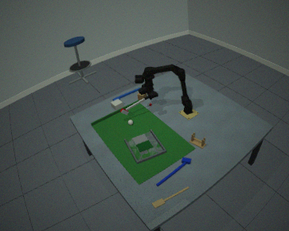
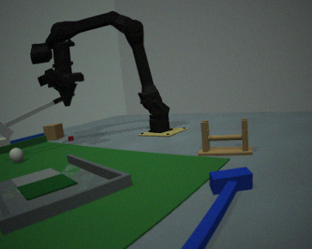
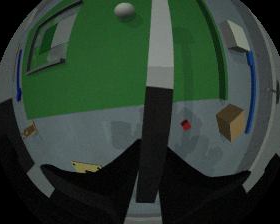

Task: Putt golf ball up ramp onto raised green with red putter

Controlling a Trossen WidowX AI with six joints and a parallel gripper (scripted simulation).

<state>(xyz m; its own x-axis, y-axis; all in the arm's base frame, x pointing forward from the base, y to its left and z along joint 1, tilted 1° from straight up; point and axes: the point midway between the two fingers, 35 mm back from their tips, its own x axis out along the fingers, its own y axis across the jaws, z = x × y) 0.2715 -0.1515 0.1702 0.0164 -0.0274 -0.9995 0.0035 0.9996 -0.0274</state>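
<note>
My gripper [image 1: 148, 96] [image 2: 66, 102] [image 3: 148, 144] is shut on the dark grip of the red putter [image 1: 135, 104] [image 2: 30, 114] [image 3: 161, 45]. The pale shaft slants down, and the red-and-white head [image 1: 124, 111] [image 2: 3, 129] is in the air near the mat's back rail; the wrist view does not show the head. The white golf ball [image 1: 130, 122] [image 2: 16, 155] [image 3: 124, 11] sits on the green mat, between the head's side and the ramp. The light grey ramp [image 1: 140, 138] [image 2: 37, 177] [image 3: 64, 30] leads to the raised dark green [image 1: 145, 146] [image 2: 47, 186] [image 3: 48, 39], inside grey walls.
A tan block [image 2: 54, 131] [image 3: 231, 122], a small red cube [image 1: 150, 104] [image 3: 185, 125], a white block [image 1: 116, 104] [image 3: 235, 36] and a blue bar [image 3: 252, 90] lie beyond the mat. A wooden stand [image 1: 198, 142] [image 2: 226, 151], a blue mallet [image 1: 173, 173] and a wooden paddle [image 1: 159, 203] are on the other side.
</note>
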